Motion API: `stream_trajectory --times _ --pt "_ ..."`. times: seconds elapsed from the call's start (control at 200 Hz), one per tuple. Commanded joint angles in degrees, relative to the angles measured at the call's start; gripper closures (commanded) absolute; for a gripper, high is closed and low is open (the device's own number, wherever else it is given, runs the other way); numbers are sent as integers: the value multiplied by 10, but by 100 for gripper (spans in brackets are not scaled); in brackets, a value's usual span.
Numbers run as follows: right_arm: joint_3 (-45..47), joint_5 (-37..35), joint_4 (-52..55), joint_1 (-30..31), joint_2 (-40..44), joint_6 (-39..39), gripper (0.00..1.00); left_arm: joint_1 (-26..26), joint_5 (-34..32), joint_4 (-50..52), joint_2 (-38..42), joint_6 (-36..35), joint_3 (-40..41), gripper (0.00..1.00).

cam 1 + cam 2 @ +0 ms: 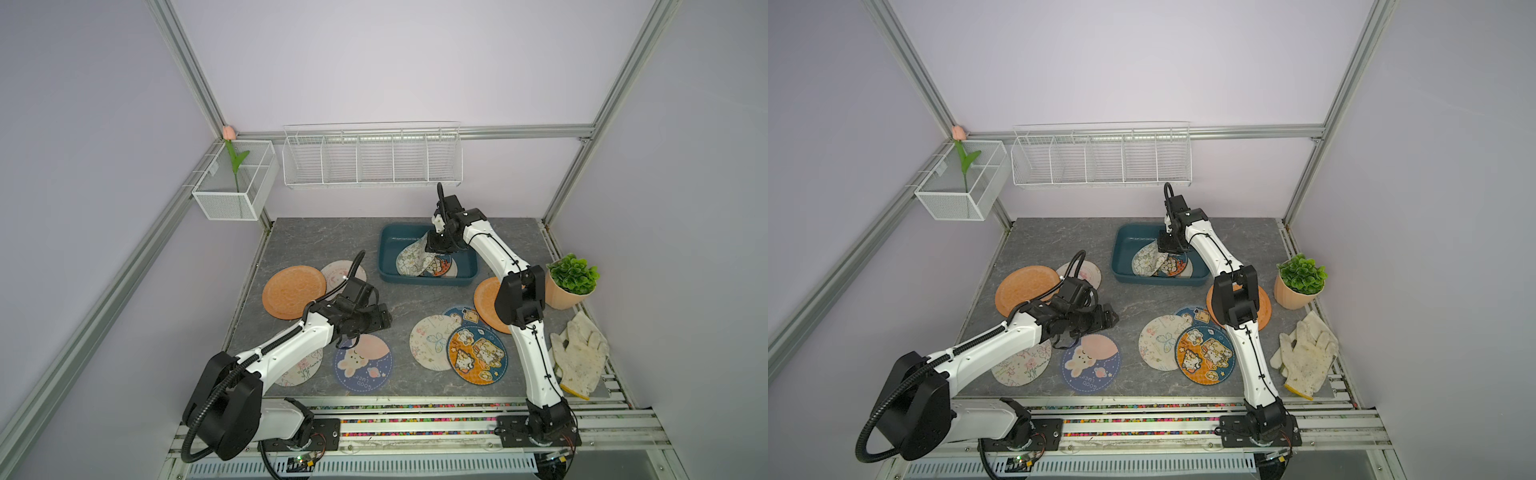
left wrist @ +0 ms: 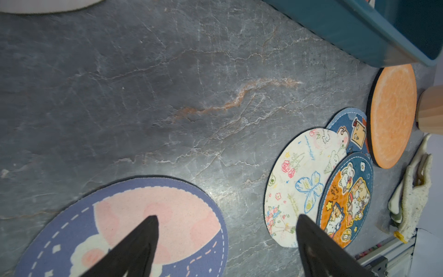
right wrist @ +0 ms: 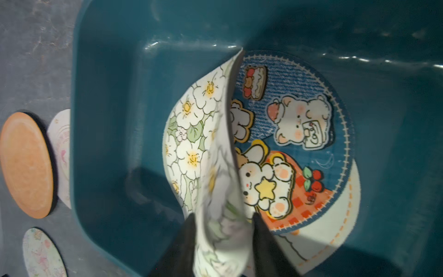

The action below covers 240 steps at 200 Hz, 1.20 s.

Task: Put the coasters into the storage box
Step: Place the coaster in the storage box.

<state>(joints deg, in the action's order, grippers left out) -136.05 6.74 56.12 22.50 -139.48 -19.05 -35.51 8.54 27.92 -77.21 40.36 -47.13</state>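
Cream fabric printed with white flowers, the flower coaster point(image 3: 196, 124) hung curled and on edge inside the storage box point(image 3: 107, 120), its lower rim down by the bear coaster point(image 3: 299, 120) that lay flat on the floor of the tub over a cream one point(image 3: 340, 227). The right gripper point(image 3: 223, 214) stood above the box with its jaws partly apart on either side of the mat's upper edge. Whether they pinched it or merely flanked it could not be told, as the mat was blurred there.

The risk lay in that floppy curl. Let go on edge, the mat might lean against the box wall or stay folded instead of settling flat, crowding later drops. If it clung to a pad, a rising arm could drag it back over the rim.

Outside the tub, the other coasters lay on the grey table point(image 1: 415, 299): an orange one point(image 1: 293, 291) to the left, an overlapping group point(image 1: 457, 345) nearer the right arm. The left gripper point(image 2: 227, 216) hovered, jaws wide and empty, over the bunny coaster point(image 2: 187, 211). Thin mats lying flat on stone offer little edge, so its pads could slide off.
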Motion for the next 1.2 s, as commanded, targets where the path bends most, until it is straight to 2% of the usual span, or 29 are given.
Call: stream_trajectory --times 0.0,0.085,0.185,0.39,0.805,1.195 --pt "17 -23 24 2 23 23 40 3 12 6 -14 -16 -20 11" --pt "42 -20 13 2 40 24 30 3 14 3 -18 -16 -23 11" --pt "71 -15 1 1 63 21 25 4 16 0 -21 -15 -25 11" --pt "151 13 -33 0 129 11 23 3 21 -13 -18 -7 -21 11" --pt "414 68 -98 -1 341 -25 12 -9 42 -71 -19 9 -17 14" --pt "657 78 -105 -6 521 -61 11 -83 31 -105 -78 28 -66 16"
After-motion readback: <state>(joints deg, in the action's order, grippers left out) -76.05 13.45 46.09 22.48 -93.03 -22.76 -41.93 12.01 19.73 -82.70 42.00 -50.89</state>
